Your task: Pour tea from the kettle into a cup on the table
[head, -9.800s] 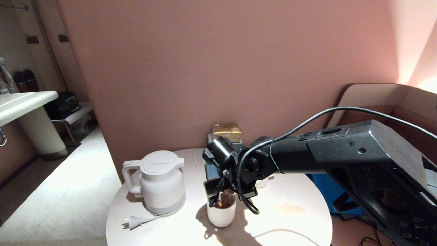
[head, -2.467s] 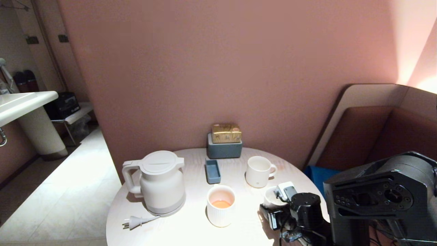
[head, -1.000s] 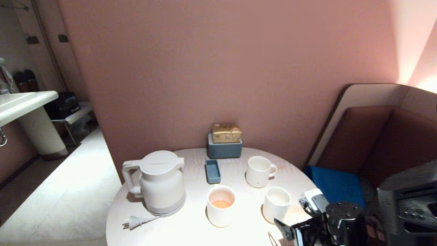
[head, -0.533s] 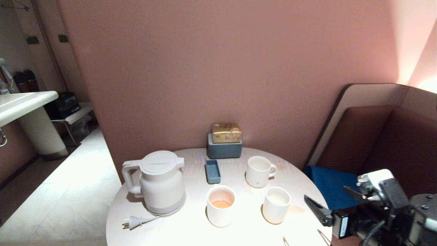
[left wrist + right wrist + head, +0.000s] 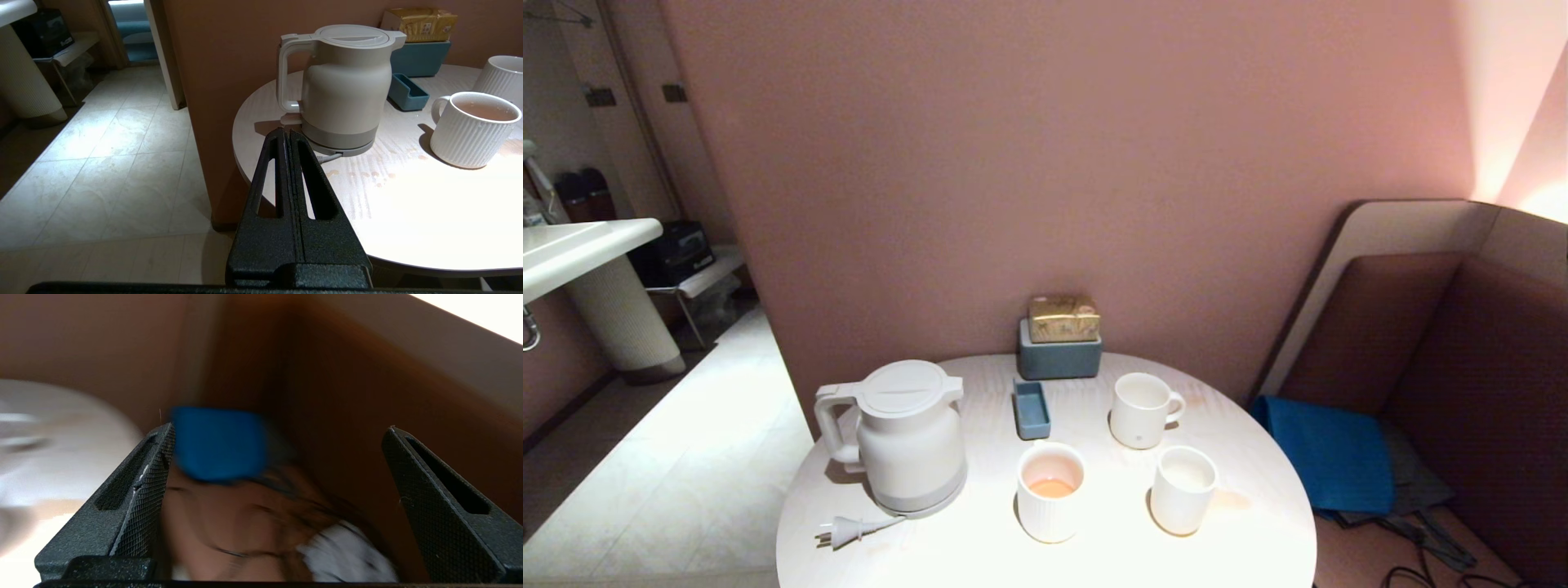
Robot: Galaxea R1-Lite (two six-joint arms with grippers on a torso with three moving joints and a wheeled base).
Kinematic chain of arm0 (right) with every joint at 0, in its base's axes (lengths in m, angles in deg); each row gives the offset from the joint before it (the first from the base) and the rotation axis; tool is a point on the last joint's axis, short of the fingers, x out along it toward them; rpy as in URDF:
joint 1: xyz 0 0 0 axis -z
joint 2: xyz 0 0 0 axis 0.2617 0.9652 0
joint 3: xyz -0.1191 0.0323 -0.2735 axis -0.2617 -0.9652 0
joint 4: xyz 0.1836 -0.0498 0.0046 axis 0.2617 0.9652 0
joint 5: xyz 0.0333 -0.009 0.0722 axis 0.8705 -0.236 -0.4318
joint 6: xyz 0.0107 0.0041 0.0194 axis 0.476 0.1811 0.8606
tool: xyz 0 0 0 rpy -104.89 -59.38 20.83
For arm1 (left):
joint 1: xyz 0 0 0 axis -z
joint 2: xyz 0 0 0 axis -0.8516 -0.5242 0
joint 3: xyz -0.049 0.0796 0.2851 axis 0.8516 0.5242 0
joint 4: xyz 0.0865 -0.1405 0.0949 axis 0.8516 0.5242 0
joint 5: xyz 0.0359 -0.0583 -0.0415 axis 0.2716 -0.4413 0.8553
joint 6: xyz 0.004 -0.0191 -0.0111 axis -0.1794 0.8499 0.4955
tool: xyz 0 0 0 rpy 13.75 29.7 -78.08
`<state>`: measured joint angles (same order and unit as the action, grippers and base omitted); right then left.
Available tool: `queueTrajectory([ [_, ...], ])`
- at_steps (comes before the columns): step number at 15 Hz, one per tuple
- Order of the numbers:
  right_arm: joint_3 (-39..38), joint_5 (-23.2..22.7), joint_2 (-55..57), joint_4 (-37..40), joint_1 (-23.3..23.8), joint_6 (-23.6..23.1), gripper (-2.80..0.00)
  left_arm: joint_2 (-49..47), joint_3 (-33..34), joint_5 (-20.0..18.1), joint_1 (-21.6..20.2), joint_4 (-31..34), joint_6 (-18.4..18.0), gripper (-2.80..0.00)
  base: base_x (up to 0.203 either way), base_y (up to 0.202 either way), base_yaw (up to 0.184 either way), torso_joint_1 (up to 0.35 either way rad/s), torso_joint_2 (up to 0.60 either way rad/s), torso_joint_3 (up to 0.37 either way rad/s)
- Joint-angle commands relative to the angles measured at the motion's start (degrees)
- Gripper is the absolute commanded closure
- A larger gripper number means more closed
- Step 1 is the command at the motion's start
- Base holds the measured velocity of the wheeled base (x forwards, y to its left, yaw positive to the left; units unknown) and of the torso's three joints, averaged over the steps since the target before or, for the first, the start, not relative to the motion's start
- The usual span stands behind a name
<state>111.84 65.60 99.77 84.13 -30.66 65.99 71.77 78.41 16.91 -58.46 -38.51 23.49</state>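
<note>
Left gripper (image 5: 288, 132) pressed closed, empty, at table (image 5: 980, 563) edge near kettle (image 5: 907, 437). Right gripper (image 5: 278, 457) spread wide, empty, off-table. Cup (image 5: 1183, 490) at 5 o'clock, kettle at 9. Kettle likely heavy, rigid, smooth; take the loop handle (image 5: 286, 77).

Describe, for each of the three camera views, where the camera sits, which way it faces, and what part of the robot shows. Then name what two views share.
Head view: high on the robot, looking down at the table; no arm shows.
Left wrist view: behind the shut left gripper, off the table's edge, facing the kettle.
Right wrist view: behind the open right gripper, facing a blue cloth off the table.
Shared: head and left wrist views both show the kettle and the ribbed cup.
</note>
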Motion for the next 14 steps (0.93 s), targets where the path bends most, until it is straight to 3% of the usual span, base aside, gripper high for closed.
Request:
queueTrajectory([
  [1,-0.42,2.41,-14.48,5.24,7.45,-1.35,-2.8,-0.01,0.0,0.02,-0.01,-0.05,0.05,0.0,0.0,0.0,0.0,0.0,0.0,0.0],
  [3,-1.22,2.62,-19.93,5.91,15.32,-2.55,-2.8,-0.01,0.0,0.02,-0.01,-0.05,-0.03,0.0,0.0,0.0,0.0,0.0,0.0,0.0],
  [4,-1.47,1.16,-21.89,5.63,16.63,-2.92,-2.8,-0.01,0.0,0.02,-0.01,-0.05,0.0,0.0,0.0,0.0,0.0,0.0,0.0,0.0],
  [5,-1.78,-4.19,-22.92,4.48,16.75,-2.79,-2.8,-0.01,0.0,0.02,-0.01,-0.05,-0.03,0.0,0.0,0.0,0.0,0.0,0.0,0.0],
  [6,-2.55,-13.49,-24.83,3.68,16.44,-2.32,-2.8,-0.01,0.0,0.02,-0.01,-0.05,0.0,0.0,0.0,0.0,0.0,0.0,0.0,0.0],
  [8,-6.24,-37.65,-30.53,6.24,15.89,-1.4,-2.8,-0.01,0.0,0.02,-0.01,-0.05,0.05,0.0,0.0,0.0,0.0,0.0,0.0,0.0],
  [9,-10.05,-44.4,-32.54,9.06,15.69,-2.27,-2.8,-0.01,0.0,0.02,-0.01,-0.1,0.01,0.0,0.0,0.0,0.0,0.0,0.0,0.0],
  [12,-21.81,-49.34,-33.82,6.78,15.45,-2.95,-2.8,-0.01,0.0,0.02,-0.01,-0.05,0.05,0.0,0.0,0.0,0.0,0.0,0.0,0.0],
  [14,-23.97,-50.72,-34.05,2.97,15.4,0.28,-2.8,-0.01,0.0,0.02,-0.01,-0.05,0.05,0.0,0.0,0.0,0.0,0.0,0.0,0.0],
])
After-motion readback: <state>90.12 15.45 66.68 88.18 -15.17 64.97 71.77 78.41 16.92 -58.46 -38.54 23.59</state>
